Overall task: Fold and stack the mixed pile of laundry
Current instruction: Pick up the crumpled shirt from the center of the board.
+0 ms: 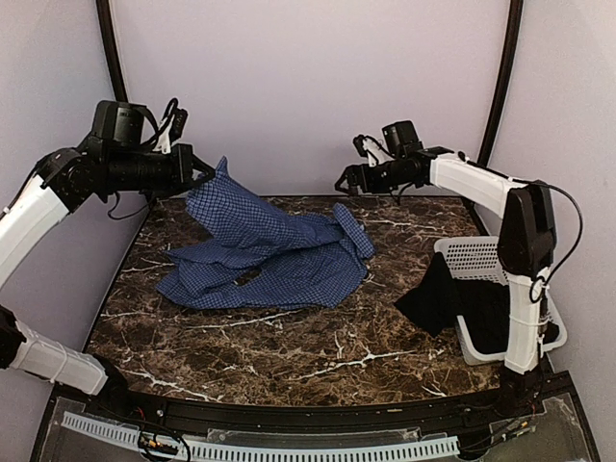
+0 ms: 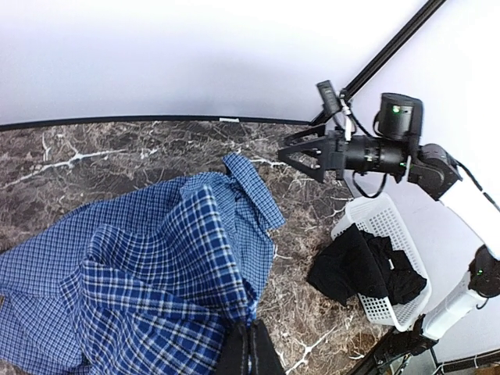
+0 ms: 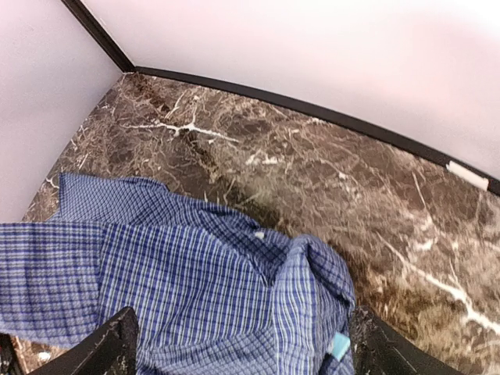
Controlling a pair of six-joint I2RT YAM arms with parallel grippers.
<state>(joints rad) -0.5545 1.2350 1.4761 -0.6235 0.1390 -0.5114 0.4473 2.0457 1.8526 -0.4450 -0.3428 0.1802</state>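
- The left gripper (image 1: 204, 173) is up high at the back left of the marble table (image 1: 289, 356), its pincer clamped on a fold of the blue-and-white checked shirt (image 1: 265, 255).
- That pinched bit of shirt stands up in a peak, and the rest trails down and spreads over the middle of the table, rumpled, with the collar end lying towards the right.
- In the left wrist view, the check cloth bunches right into the dark fingers (image 2: 246, 351) at the bottom edge.
- The right gripper (image 1: 345, 183) hangs in the air at the back, above the shirt's collar end, pointing left. Its pincer is apart and holds nothing.
- Its own camera shows one finger (image 3: 117, 344) at each bottom corner, with the shirt lying below between them.
- The black garment (image 1: 438, 294) is over on the right, draped out of the white perforated basket (image 1: 472, 252), spilling over the rim onto the table, well apart from the shirt.
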